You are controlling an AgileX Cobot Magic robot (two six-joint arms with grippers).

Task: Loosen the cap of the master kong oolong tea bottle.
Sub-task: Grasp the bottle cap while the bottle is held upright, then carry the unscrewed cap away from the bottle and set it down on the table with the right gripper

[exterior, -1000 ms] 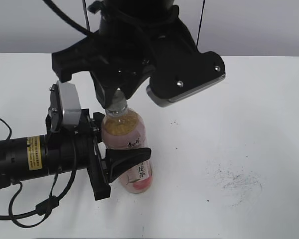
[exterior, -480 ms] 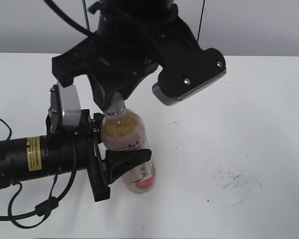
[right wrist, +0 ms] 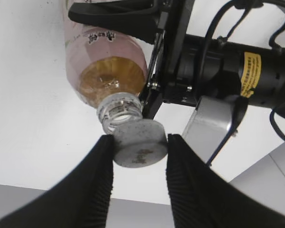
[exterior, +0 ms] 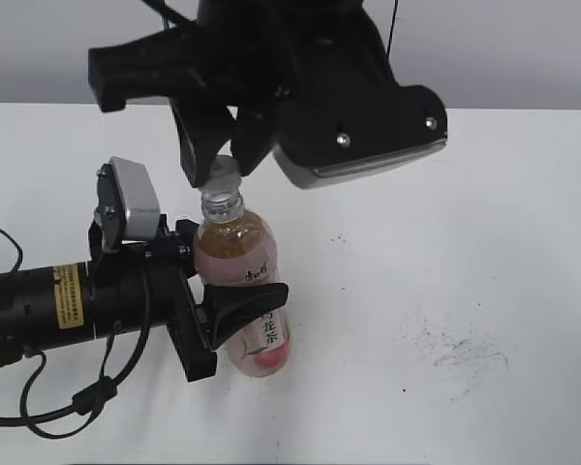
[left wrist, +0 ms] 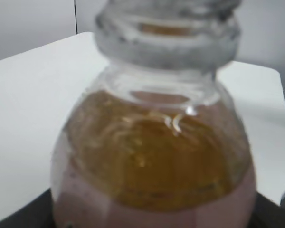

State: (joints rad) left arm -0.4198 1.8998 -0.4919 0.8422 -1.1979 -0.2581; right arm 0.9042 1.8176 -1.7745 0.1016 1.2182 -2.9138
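The bottle (exterior: 242,291) stands on the white counter (exterior: 484,242), slightly tilted, amber tea filling it up to the shoulder. The left gripper (exterior: 228,315) comes in from the side and its black jaws are clenched around the pink-wrapped body, one finger (exterior: 247,305) lying across the front of the label. In the left wrist view the bottle's shoulder (left wrist: 154,156) fills the frame, blurred, with the bare threaded neck above it.

The cap (exterior: 221,174) is off the neck. It sits just above the open mouth, no gap showing between them, and the right gripper (exterior: 218,170) holds it from above. The right wrist view makes this plain: the grey-white cap (right wrist: 140,142), a small dark mark on its top, is pinched between two ribbed black fingers (right wrist: 97,185), and the clear threaded neck (right wrist: 118,113) lies just beside it. The jaws of the right gripper (right wrist: 140,149) are closed on the cap's sides.

The right arm's bulky black housing (exterior: 358,107) hangs over the bottle. Faint dark scuffs (exterior: 455,349) mark the counter off to the right, well apart from the bottle.
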